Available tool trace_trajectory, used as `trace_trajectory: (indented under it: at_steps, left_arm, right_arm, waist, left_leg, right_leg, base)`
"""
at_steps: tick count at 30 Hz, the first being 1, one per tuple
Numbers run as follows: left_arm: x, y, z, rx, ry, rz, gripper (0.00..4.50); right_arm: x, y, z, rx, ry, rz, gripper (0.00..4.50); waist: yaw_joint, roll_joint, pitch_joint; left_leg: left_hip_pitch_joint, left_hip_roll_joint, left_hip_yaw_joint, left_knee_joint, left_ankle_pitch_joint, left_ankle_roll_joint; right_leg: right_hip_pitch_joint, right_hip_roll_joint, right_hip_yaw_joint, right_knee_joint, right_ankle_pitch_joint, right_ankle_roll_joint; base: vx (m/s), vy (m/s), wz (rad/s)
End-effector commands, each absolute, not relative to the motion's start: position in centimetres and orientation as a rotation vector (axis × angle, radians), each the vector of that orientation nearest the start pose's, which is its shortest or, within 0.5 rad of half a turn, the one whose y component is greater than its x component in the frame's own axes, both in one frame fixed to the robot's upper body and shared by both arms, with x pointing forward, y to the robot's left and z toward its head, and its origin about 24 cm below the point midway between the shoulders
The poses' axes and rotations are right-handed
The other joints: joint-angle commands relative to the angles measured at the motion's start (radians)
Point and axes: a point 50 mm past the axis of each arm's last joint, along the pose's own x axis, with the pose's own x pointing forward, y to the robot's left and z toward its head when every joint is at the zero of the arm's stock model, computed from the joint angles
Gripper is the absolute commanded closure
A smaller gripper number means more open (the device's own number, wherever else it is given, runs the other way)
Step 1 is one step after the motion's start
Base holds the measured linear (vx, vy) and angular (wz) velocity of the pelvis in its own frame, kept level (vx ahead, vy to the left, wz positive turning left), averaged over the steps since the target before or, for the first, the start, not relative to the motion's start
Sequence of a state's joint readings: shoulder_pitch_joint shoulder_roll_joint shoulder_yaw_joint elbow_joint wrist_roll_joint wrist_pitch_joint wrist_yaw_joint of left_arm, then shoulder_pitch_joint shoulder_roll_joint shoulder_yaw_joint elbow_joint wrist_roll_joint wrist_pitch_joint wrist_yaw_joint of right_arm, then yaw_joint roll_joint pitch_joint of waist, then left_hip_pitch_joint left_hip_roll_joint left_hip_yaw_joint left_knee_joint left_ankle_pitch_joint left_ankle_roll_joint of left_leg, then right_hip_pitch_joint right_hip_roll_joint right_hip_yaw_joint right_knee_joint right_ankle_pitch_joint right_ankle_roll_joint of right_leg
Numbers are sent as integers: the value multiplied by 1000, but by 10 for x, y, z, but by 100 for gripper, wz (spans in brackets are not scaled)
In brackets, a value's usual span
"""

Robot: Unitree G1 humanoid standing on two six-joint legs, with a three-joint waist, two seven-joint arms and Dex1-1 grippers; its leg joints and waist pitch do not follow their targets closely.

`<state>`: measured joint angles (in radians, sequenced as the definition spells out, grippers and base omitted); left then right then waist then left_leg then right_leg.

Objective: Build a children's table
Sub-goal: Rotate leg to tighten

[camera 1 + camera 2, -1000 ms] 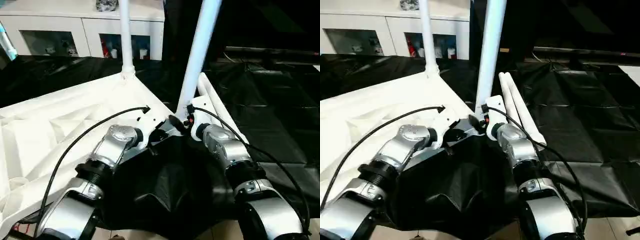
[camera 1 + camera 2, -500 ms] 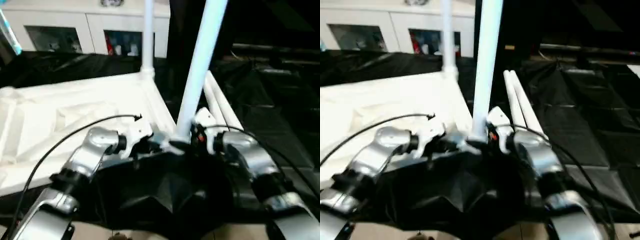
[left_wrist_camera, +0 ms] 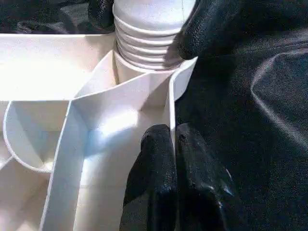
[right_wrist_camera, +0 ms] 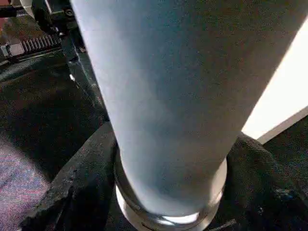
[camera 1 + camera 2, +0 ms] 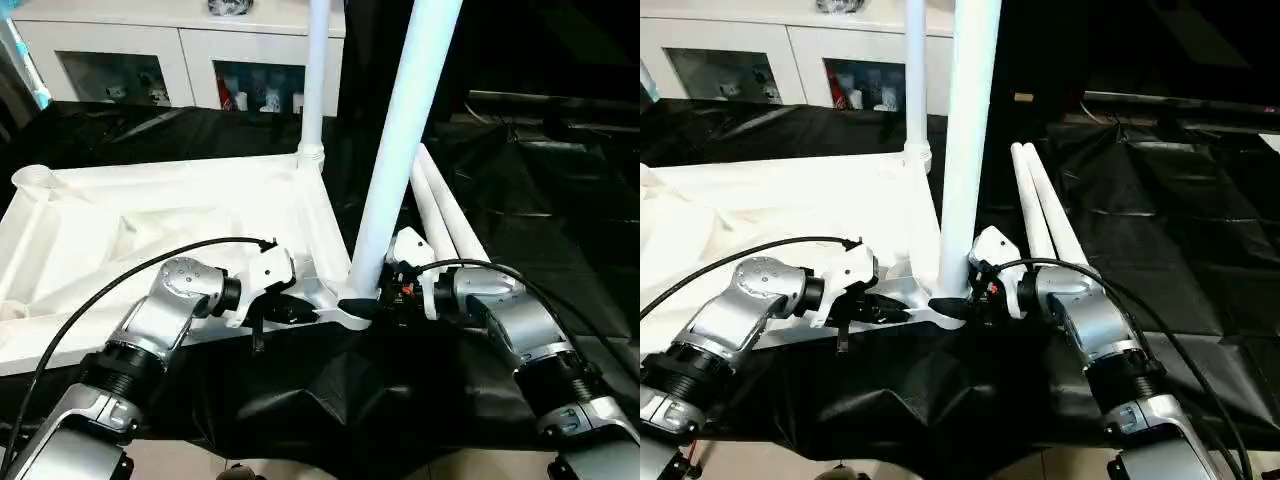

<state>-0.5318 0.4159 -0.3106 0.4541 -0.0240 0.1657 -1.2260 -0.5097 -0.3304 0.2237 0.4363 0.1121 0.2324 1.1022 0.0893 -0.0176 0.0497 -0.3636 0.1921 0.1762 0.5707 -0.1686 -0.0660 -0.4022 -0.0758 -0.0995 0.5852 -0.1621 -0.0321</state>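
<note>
Two pincers work one corner: the left gripper, pressed together, pinches the tabletop rim just beside the socket, while the right gripper straddles the near leg at its threaded base (seating looks incomplete). Keep the leg upright; steady the rim.

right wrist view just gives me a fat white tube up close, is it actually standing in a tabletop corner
Observer: Yes, the white cylindrical tube leg stands upright in the near corner socket of the white plastic ribbed tabletop.
Operator: what's the left gripper doing
Observer: The left gripper is shut, pinching the tabletop's thin rim wall beside that socket.
Operator: any other leg in yet
Observer: One more white tube leg stands in the far corner socket.
</note>
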Motion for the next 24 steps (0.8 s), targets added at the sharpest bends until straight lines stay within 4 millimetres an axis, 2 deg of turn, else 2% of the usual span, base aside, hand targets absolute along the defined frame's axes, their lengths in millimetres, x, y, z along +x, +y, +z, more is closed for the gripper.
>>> trace_trajectory:
  at_steps: [1, 5, 7, 8, 10, 12, 13, 14, 15, 16, 17, 18, 19, 21, 22, 24]
  left_arm:
    - [302, 127, 57, 398, 420, -1408, 450]
    - [304, 126, 56, 400, 419, -1373, 450]
    - [309, 124, 55, 395, 417, -1324, 450]
    - [314, 121, 55, 374, 413, -1268, 450]
    - [325, 111, 58, 325, 408, -1169, 450]
    - [332, 101, 60, 296, 402, -1103, 450]
    - [335, 96, 62, 290, 399, -1075, 450]
    - [338, 91, 62, 291, 397, -1050, 450]
    - [341, 87, 63, 294, 394, -1025, 450]
    - [341, 87, 63, 294, 394, -1025, 450]
    - [346, 77, 65, 305, 381, -989, 450]
    - [346, 77, 65, 305, 381, -989, 450]
    - [347, 71, 65, 330, 367, -986, 450]
    - [348, 69, 65, 338, 365, -986, 450]
    - [347, 67, 66, 352, 356, -1004, 450]
    - [346, 67, 66, 356, 351, -1016, 450]
  right_arm:
    - [304, -117, 53, -187, 384, 1282, 174]
    - [305, -116, 48, -164, 397, 1236, 176]
    - [308, -115, 43, -144, 413, 1174, 176]
    - [313, -113, 38, -119, 433, 1089, 176]
    - [323, -108, 28, -60, 477, 903, 177]
    - [329, -101, 23, -7, 497, 793, 177]
    - [331, -97, 21, 12, 510, 753, 177]
    - [333, -92, 20, 22, 514, 726, 177]
    - [335, -87, 20, 25, 509, 702, 177]
    - [335, -87, 20, 25, 509, 702, 177]
    - [340, -73, 23, 34, 488, 664, 177]
    - [340, -73, 23, 34, 488, 664, 177]
    - [344, -63, 26, 22, 460, 636, 177]
    - [345, -61, 26, 16, 453, 627, 177]
    - [346, -57, 29, 36, 429, 646, 121]
    - [346, -57, 31, 59, 424, 661, 107]
  waist:
    - [-1, 0, -67]
    - [-2, -1, -65]
    - [-4, -3, -61]
    - [-5, -4, -61]
    - [-13, 0, -52]
    - [-20, 0, -50]
    - [-22, -1, -52]
    - [-26, -2, -52]
    - [-29, 6, -52]
    - [-36, 2, -53]
    - [-35, 5, -54]
    - [-38, 5, -55]
    - [-37, 3, -58]
    - [-39, 4, -59]
    - [-37, 0, -61]
    - [-34, 2, -62]
  left_leg:
    - [11, 45, -8, -57, -190, 42]
    - [11, 43, -9, -57, -199, 40]
    - [12, 43, -9, -59, -222, 32]
    - [13, 42, -10, -59, -229, 28]
    - [24, 37, -13, -62, -301, -2]
    - [33, 32, -17, -57, -342, -21]
    - [30, 32, -21, -57, -349, -21]
    - [27, 32, -21, -58, -348, -17]
    - [30, 31, -21, -58, -354, -14]
    - [30, 30, -22, -57, -363, -13]
    - [29, 31, -23, -58, -360, -11]
    - [28, 31, -22, -58, -355, -12]
    - [25, 33, -22, -59, -345, -7]
    - [24, 34, -22, -60, -343, -6]
    - [21, 35, -21, -60, -328, 0]
    - [18, 36, -18, -61, -296, 10]
  right_leg:
    - [57, -76, 58, -61, -240, -175]
    - [55, -76, 58, -64, -261, -169]
    - [53, -77, 58, -70, -309, -157]
    - [54, -77, 57, -71, -329, -150]
    - [44, -77, 54, -86, -473, -121]
    - [38, -81, 48, -102, -576, -89]
    - [42, -83, 44, -105, -599, -70]
    - [41, -82, 45, -106, -596, -63]
    - [37, -80, 46, -108, -587, -61]
    - [36, -78, 44, -106, -580, -65]
    - [39, -79, 44, -106, -572, -66]
    - [36, -78, 46, -105, -555, -72]
    - [41, -78, 47, -101, -521, -81]
    - [40, -79, 48, -97, -496, -94]
    - [43, -81, 51, -93, -465, -102]
    - [46, -79, 55, -86, -404, -121]
  base:
    - [0, 0, 0]
    - [0, 0, 0]
    - [0, 0, 0]
    - [0, 0, 0]
    - [0, 0, 0]
    - [0, 0, 0]
    - [0, 0, 0]
    - [0, 0, 0]
    - [0, 0, 0]
    - [0, 0, 0]
    - [0, 0, 0]
    - [0, 0, 0]
    - [0, 0, 0]
    - [0, 0, 0]
    - [0, 0, 0]
    - [0, 0, 0]
